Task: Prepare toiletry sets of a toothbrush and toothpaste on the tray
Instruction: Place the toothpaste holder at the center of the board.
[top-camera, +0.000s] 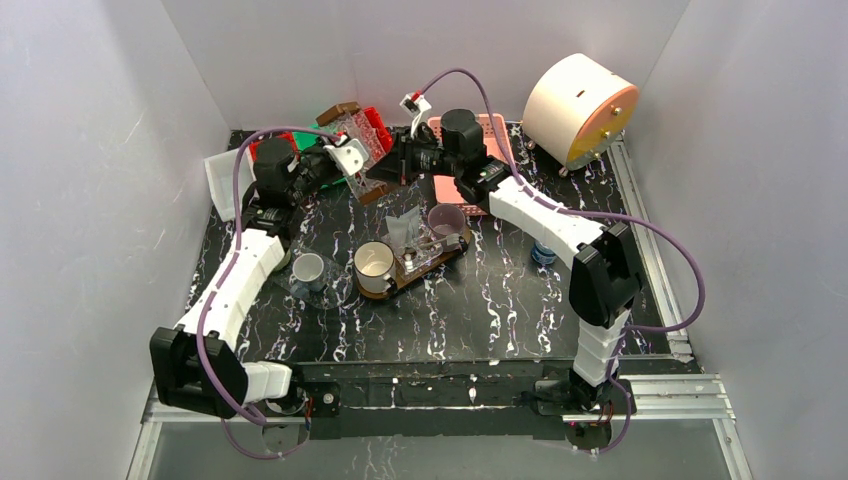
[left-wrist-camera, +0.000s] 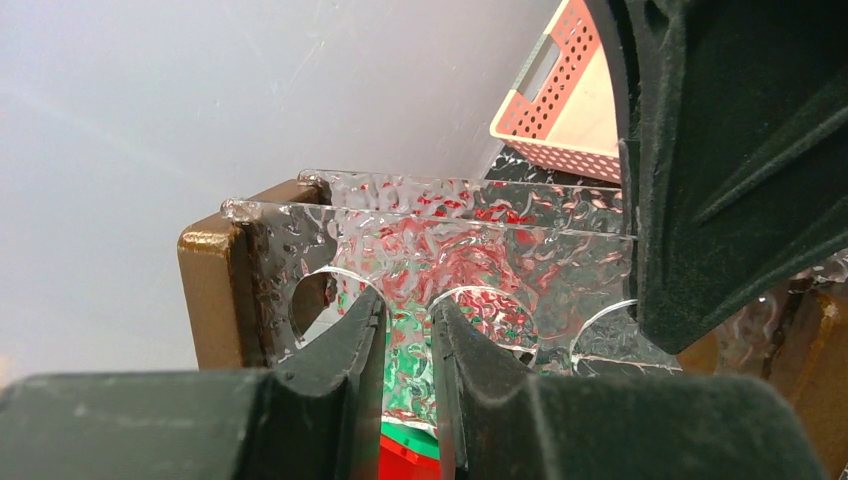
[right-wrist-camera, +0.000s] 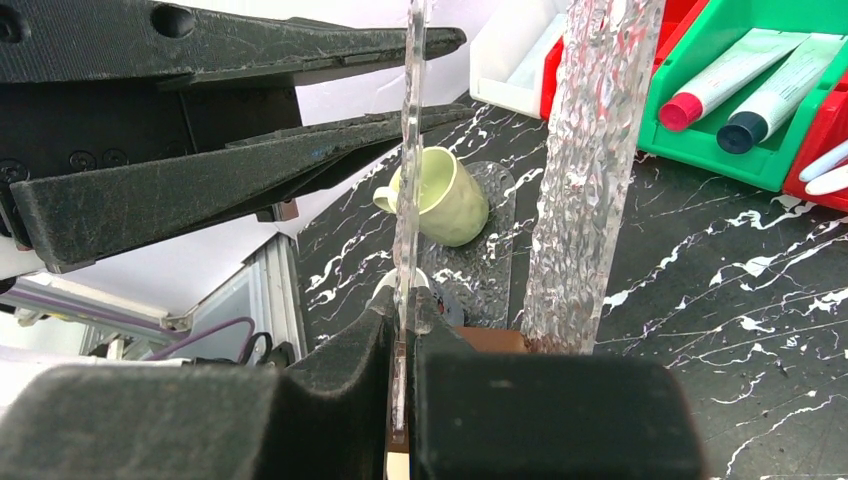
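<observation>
Holds a clear dimpled rack (top-camera: 352, 130) with brown end blocks (left-wrist-camera: 215, 290) over the far middle of the tabletop (top-camera: 480, 310), one claw on each side of it; pinches one clear panel edge-on in the right claw (right-wrist-camera: 405, 305), both fingers (right-wrist-camera: 340, 370) flat against its faces; sets the left claw (left-wrist-camera: 408, 310) about the strip between two round cutouts in the front panel, one finger through each cutout, drawn to a narrow gap with the strip pinched between; has the rack lifted clear of the tabletop; has the tray (top-camera: 405, 283) lying flat near the middle of the tabletop, on the near side of the rack and apart from both claws; has on it a cream mug (top-camera: 373, 263) upright at the left end, a purple mug (top-camera: 446, 218) upright at the far right end, and a crumpled bag (top-camera: 405, 228) between the two, with something slender and pale beside the bag, too small to name; has a pale mug (top-camera: 308, 268) upright on the tabletop just left of the tray, on a clear disc (right-wrist-camera: 495, 270); has a green bin (right-wrist-camera: 760, 165) and a red bin (top-camera: 378, 122) behind the rack, two tubes (right-wrist-camera: 722, 78) lying side by side in the green bin, one red-capped, one dark-capped; has a pink basket (top-camera: 493, 130) behind the right claw, a white drum (top-camera: 575, 105) in the far right corner, a white bin (top-camera: 222, 180) at the far left.
</observation>
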